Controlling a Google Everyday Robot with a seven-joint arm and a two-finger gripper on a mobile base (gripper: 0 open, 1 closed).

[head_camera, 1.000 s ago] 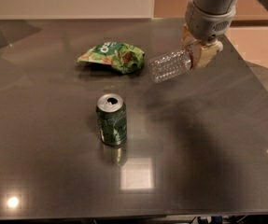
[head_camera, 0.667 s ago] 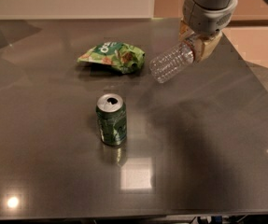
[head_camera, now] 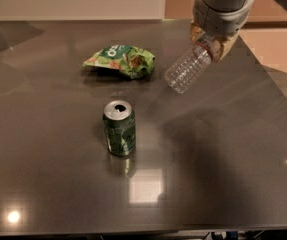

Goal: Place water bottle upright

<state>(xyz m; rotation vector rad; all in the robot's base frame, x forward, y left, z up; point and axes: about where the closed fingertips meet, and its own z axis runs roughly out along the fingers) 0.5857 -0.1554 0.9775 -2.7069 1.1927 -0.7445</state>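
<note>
Above the table (head_camera: 223,149), the end effector (head_camera: 214,43) is clutching the tilted water bottle (head_camera: 187,70) by its neck, so swinging the base squarely downward before lowering is looking wisest.

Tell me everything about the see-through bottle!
The water bottle is clear, ribbed plastic. The gripper, over the far right of the table, is shut on its neck end, hiding the cap. The bottle slants, base pointing down-left toward the green bag. It seems to hang above the table, touching only the fingers.
</note>
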